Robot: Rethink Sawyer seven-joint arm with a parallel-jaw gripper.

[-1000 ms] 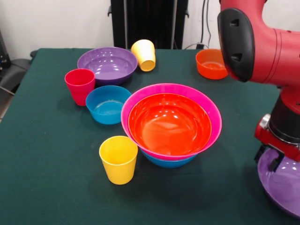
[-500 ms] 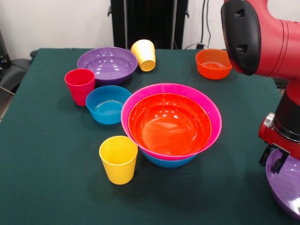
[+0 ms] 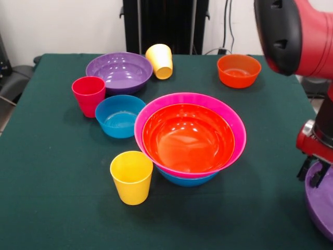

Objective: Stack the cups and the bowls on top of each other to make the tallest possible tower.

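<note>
Fingers (image 3: 316, 174) gripping purple bowl (image 3: 321, 200), carrying it rightward, farther from tower (image 3: 190, 136); stacking it is pending.

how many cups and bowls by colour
yellow cups: 2
red cup: 1
purple bowls: 2
blue bowls: 2
orange bowls: 2
pink bowl: 1
total: 10
</note>
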